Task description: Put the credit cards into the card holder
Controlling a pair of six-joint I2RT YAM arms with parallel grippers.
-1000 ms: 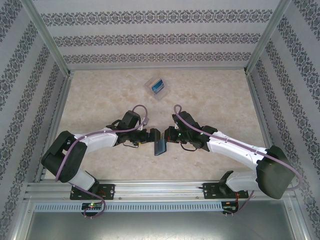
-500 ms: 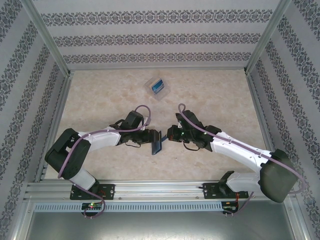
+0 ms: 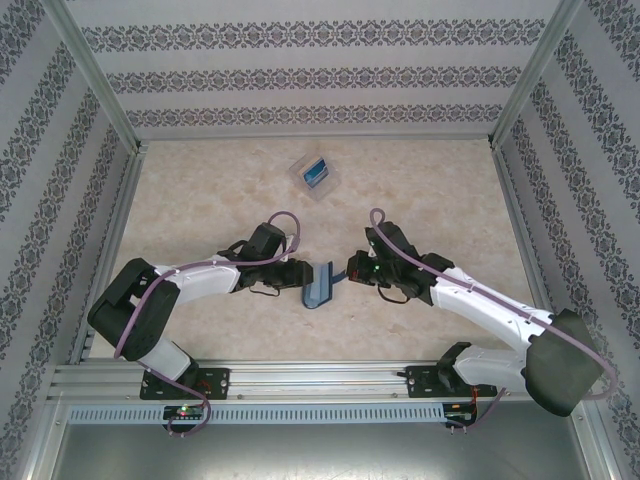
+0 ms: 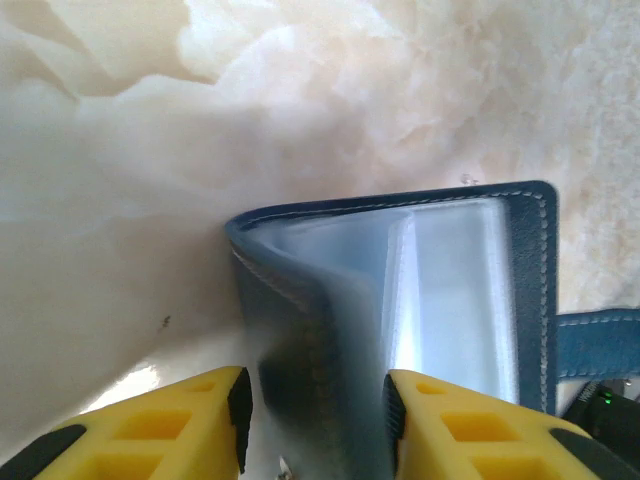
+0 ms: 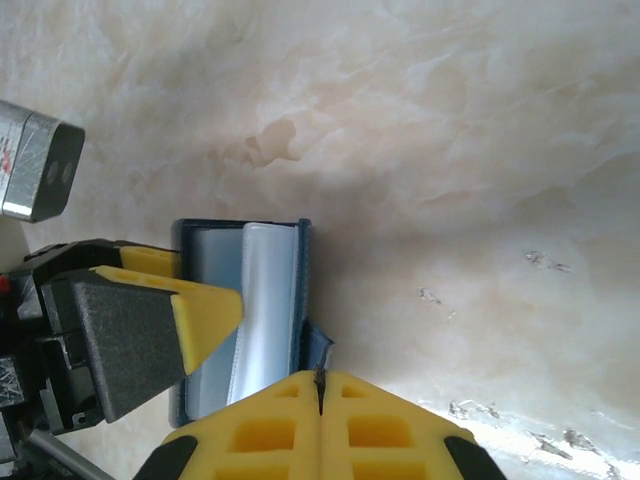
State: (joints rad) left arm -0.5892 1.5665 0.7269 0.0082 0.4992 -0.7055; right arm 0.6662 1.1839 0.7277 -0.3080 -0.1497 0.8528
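The dark navy card holder (image 3: 318,284) is part open between my two grippers, its clear plastic sleeves (image 4: 450,290) showing. My left gripper (image 4: 315,420) is part open around the holder's left cover, which stands folded up between the yellow fingers (image 5: 190,305). My right gripper (image 5: 320,385) is shut, pinching the clasp tab (image 5: 320,348) at the holder's right edge (image 5: 300,290). A bright blue credit card (image 3: 316,170) rests far back inside a transparent case (image 3: 303,180), apart from both grippers.
The marble-patterned table top (image 3: 430,200) stretches around the arms. Patterned walls and metal posts (image 3: 100,80) close it in on three sides. A metal rail (image 3: 320,380) runs along the near edge.
The card holder went from standing nearly closed to being part open. My right gripper drew back to the right with the tab, and the left gripper stayed on the left cover.
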